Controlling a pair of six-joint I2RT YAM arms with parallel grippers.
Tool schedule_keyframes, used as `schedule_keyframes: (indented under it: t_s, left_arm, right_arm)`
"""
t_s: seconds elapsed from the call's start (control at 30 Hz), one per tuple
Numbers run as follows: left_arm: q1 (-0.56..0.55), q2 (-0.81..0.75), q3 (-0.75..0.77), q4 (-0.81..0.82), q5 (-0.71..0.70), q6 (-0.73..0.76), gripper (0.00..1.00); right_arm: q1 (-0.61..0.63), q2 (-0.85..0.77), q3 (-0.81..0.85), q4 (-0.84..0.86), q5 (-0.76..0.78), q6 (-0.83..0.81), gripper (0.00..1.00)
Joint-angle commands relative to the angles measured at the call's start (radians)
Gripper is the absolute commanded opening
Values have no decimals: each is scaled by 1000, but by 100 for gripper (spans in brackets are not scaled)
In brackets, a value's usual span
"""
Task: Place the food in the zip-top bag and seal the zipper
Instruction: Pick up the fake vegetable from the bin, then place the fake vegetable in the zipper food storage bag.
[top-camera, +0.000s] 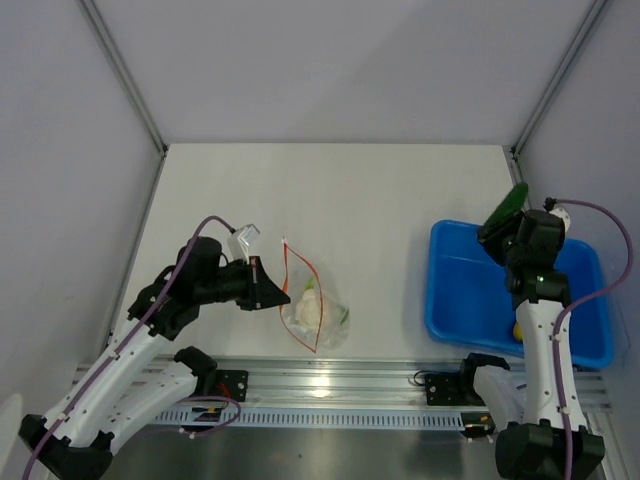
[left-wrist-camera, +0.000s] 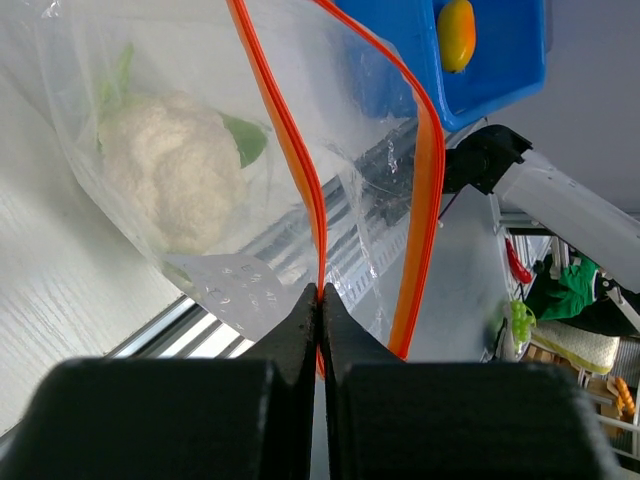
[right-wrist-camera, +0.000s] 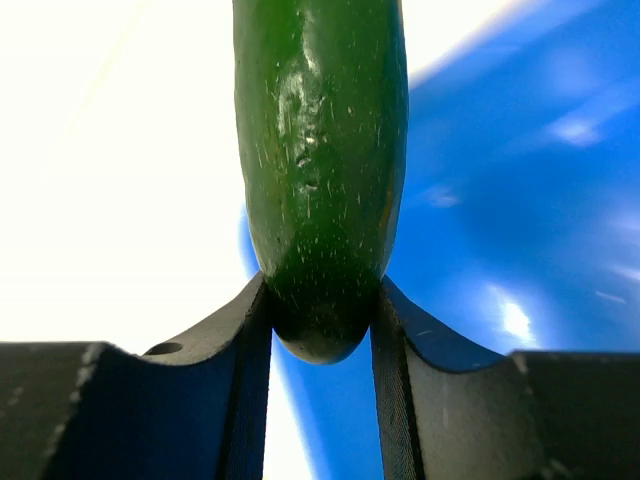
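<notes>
Clear, crinkly zip-top bag (top-camera: 330, 318) held up by left gripper, left of blue tray (top-camera: 465, 290), mouth gaping. Thin orange-red zipper (left-wrist-camera: 285, 140), halves apart. Pale leafy lump (left-wrist-camera: 170, 175) inside bag. Left gripper (left-wrist-camera: 320, 300): fingers together, pinching one zipper strip. Right gripper (right-wrist-camera: 322, 320): fingers clamped on dark green cucumber (right-wrist-camera: 320, 170), above tray. Left wrist view shows yellow-orange fruit (left-wrist-camera: 456, 33) in tray; top view gives only sliver beside right arm.

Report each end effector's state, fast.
Left end effector: closed on the zipper.
Right end effector: closed on the cucumber.
</notes>
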Motion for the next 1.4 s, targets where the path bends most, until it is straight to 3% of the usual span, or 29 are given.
schedule_keyframes:
  t_s: [0.0, 0.37, 0.63, 0.83, 0.97, 1.23, 1.37]
  left_arm:
    - [-5, 1, 41, -2, 2, 23, 1]
    - [-5, 18, 69, -19, -14, 20, 0]
    - [-5, 18, 79, -21, -21, 12, 1]
    - [-5, 22, 83, -8, -21, 6, 1]
    - [-5, 22, 78, 10, -12, -4, 1]
    - [-5, 16, 78, 18, -26, 0, 0]
    - [-5, 22, 81, 30, -17, -3, 1]
  right_arm:
    - [90, -26, 80, -19, -225, -26, 0]
    - [448, 6, 198, -22, -618, -75, 0]
    - [581, -83, 109, 173, -910, 187, 0]
    - [822, -86, 81, 156, -876, 346, 0]
    - [984, -106, 14, 331, -846, 625, 0]
    - [1126, -113, 74, 219, -614, 894, 0]
    - [1196, -66, 158, 171, -525, 937, 0]
